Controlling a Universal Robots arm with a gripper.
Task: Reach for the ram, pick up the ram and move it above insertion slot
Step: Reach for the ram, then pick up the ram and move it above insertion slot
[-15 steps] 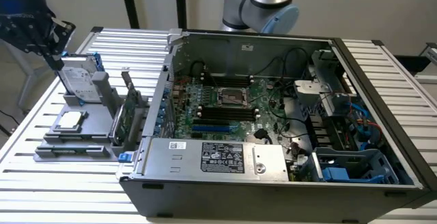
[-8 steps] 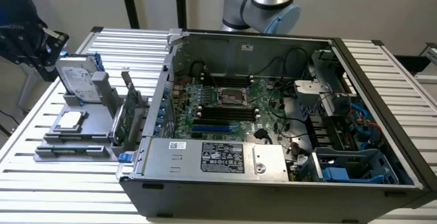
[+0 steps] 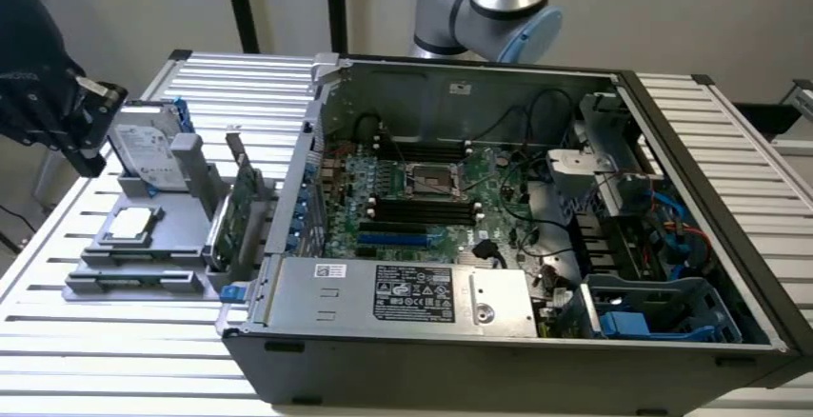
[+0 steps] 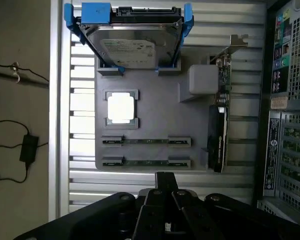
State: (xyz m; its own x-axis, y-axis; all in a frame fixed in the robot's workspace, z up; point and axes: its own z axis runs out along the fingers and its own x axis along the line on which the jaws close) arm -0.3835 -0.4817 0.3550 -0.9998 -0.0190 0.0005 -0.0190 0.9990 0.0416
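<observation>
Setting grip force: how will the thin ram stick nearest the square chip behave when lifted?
The thin ram stick is probably stiff and light: it looks like a narrow board. Held edge-up by end brackets in the grey tray, it may bind if tilted.

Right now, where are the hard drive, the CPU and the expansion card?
hard drive (image 4: 127, 50), wrist view, on its label.
CPU (image 4: 121, 108), wrist view, centre of its lid.
expansion card (image 4: 216, 142), wrist view, on its dark shroud.
</observation>
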